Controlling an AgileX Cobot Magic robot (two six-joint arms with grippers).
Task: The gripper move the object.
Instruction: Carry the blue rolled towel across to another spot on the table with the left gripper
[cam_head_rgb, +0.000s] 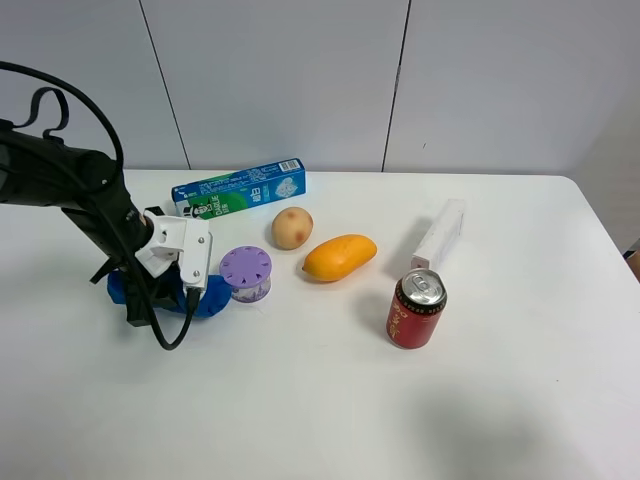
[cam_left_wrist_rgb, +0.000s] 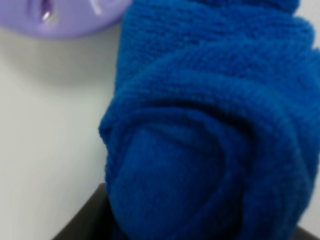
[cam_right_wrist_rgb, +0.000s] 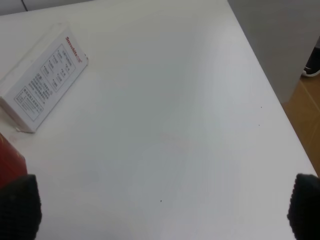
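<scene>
The bright blue rolled cloth bundle (cam_head_rgb: 120, 289) lies on the white table (cam_head_rgb: 300, 400) at the left, beside the purple round container (cam_head_rgb: 246, 271). My left gripper (cam_head_rgb: 190, 284), a white jaw piece on the black arm, sits down on top of the bundle and hides its middle. In the left wrist view the bundle (cam_left_wrist_rgb: 210, 130) fills the frame, pressed close between the jaws, which are mostly hidden by cloth. My right gripper (cam_right_wrist_rgb: 160, 212) is open and empty above bare table. It does not show in the exterior high view.
A blue-green toothpaste box (cam_head_rgb: 240, 187) lies behind the left gripper. A potato (cam_head_rgb: 292, 227), a mango (cam_head_rgb: 340, 257), a red can (cam_head_rgb: 416, 308) and a white box (cam_head_rgb: 440, 233) stand mid-table. The white box (cam_right_wrist_rgb: 42, 77) and table edge (cam_right_wrist_rgb: 270, 100) show in the right wrist view.
</scene>
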